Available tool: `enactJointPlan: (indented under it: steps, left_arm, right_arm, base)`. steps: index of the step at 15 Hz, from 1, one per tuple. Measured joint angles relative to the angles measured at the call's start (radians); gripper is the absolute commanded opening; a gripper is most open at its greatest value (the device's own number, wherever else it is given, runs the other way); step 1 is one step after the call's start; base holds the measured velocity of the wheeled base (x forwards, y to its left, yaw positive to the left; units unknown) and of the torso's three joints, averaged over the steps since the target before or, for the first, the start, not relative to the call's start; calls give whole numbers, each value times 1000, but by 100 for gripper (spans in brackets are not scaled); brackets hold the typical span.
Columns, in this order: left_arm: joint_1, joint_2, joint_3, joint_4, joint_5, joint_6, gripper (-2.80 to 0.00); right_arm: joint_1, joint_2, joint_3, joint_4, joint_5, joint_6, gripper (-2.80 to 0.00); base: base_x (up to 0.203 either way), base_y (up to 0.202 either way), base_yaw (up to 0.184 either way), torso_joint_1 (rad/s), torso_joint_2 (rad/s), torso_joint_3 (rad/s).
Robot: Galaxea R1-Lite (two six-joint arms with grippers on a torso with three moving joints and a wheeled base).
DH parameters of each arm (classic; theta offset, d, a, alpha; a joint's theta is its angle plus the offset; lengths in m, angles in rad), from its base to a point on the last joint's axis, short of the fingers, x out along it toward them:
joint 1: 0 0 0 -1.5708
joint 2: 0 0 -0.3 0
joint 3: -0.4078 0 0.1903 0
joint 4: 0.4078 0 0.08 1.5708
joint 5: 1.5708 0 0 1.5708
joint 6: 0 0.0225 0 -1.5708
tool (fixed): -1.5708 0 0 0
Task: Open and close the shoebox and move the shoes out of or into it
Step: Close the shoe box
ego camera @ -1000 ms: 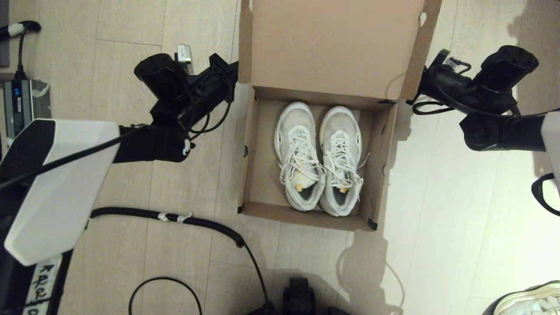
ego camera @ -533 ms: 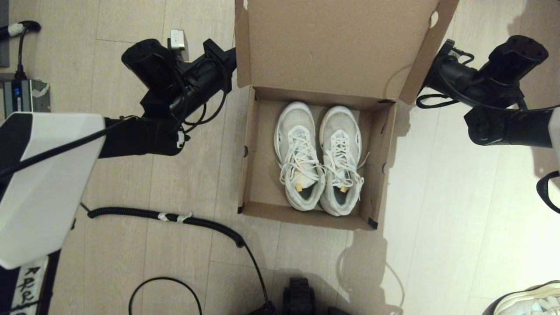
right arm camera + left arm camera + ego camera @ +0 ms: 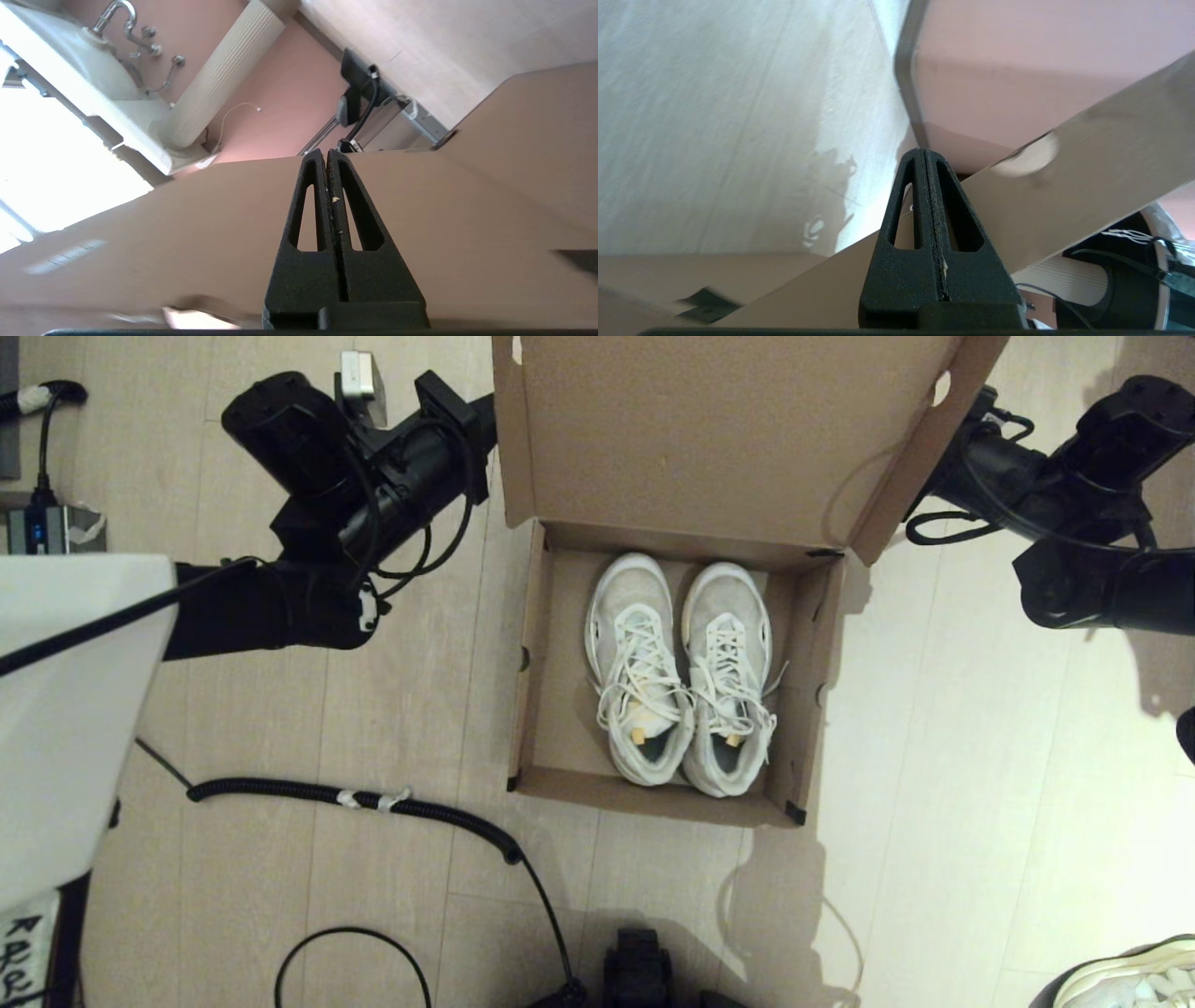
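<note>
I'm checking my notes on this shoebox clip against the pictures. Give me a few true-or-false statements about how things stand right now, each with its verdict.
1. Both shoes lie side by side inside the shoebox. True.
2. The lid is folded down flat over the box. False: it is raised, and the box is open.
3. The left gripper has its fingers pressed together. True.
4. The right gripper grips a shoe. False: it is shut on nothing, next to the lid's cardboard.
5. The shoes are unlaced. False: both have white laces threaded.
6. A black cable lies on the floor to the robot's left of the box. True.
</note>
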Motion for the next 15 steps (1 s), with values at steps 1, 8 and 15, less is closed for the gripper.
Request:
enactJointPlan:
  steps: [1,8,15]
  left_arm:
    - [-1,-8,0,1,0,0,-280]
    - [-15,-81,1,39,3,0,-280]
    - [-44,-188,16,97,11,-1,-280]
  right_arm:
    - [0,-9,0,0,2,5,-280]
    - [0,-98,16,6,11,66,-280]
    - [1,-231,103,24,14,80,-280]
  base:
    - [0,0,0,0,0,0]
    - [0,0,0,0,0,0]
    - [0,0,0,0,0,0]
